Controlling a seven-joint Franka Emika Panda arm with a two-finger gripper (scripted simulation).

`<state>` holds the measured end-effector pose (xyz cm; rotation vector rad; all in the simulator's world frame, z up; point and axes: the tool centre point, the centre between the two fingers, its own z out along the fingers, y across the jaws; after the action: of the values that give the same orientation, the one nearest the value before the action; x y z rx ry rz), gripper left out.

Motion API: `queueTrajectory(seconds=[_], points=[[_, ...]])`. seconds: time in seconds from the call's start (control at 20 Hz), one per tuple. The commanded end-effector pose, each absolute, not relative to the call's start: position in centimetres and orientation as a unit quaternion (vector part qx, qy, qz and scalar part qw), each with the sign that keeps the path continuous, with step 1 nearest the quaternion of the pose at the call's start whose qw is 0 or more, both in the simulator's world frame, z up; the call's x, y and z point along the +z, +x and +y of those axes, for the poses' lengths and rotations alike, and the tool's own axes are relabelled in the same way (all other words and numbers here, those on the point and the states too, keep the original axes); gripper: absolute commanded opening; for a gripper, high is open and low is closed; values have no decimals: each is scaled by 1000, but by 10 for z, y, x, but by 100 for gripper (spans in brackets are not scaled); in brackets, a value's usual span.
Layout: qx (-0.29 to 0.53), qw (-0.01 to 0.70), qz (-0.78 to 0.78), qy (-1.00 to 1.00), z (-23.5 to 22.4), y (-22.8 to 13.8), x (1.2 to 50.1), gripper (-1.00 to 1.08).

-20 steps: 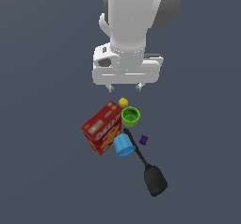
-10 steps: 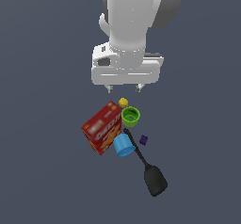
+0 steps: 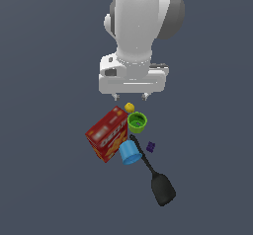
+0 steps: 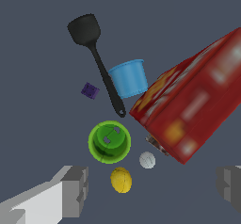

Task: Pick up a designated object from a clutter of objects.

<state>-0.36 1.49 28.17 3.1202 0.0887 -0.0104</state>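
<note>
Arm vertical, pincer [image 3: 131, 97] pointing down, spread wide & holding nothing, high above yellow lump [image 3: 129, 107] beside green cup [image 3: 137, 122].

I'm working in a bare simulated scene, not a real room: a flat, featureless slate-grey ground [image 3: 44, 179] runs to every edge, with no walls or furniture, and everything is cleanly rendered.

The red cracker box [image 3: 107, 134] has yellow and white letters on its face. They are too blurry to read. Nothing else has words.
</note>
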Motion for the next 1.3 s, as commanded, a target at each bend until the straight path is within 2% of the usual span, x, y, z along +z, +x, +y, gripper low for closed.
queueTrajectory(seconds=[0.0, 0.45, 0.9, 1.25], points=[[-3, 9, 24, 1000, 16, -8, 269, 100], [-2, 4, -4, 1000, 19, -41, 201, 100], [-1, 1, -39, 999, 20, -94, 133, 100], [-1, 0, -61, 998, 20, -134, 98, 100]])
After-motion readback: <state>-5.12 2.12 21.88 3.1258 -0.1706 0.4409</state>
